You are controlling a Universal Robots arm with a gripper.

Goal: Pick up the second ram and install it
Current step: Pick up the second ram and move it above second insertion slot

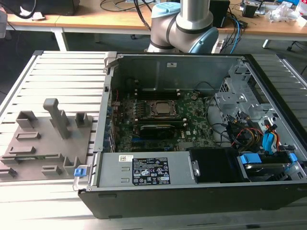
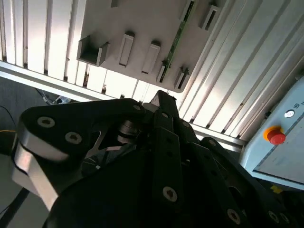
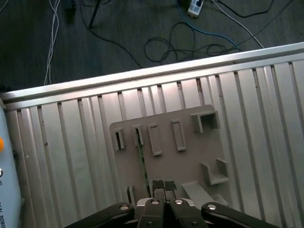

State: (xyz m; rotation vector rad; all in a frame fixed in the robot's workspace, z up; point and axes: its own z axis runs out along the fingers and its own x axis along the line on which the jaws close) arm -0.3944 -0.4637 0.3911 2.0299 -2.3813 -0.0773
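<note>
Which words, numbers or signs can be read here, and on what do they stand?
Only "ROBO", part of a word on the blue panel, can be read.
Black label on the power supply: print too small.
White sticker beside it: too small.
Sticker on the case's far wall: too small.
Panel print by the red button: cut off.

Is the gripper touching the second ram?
Apart. In the second wrist view the gripper hangs short of the second ram, with grey fixture showing between them.
</note>
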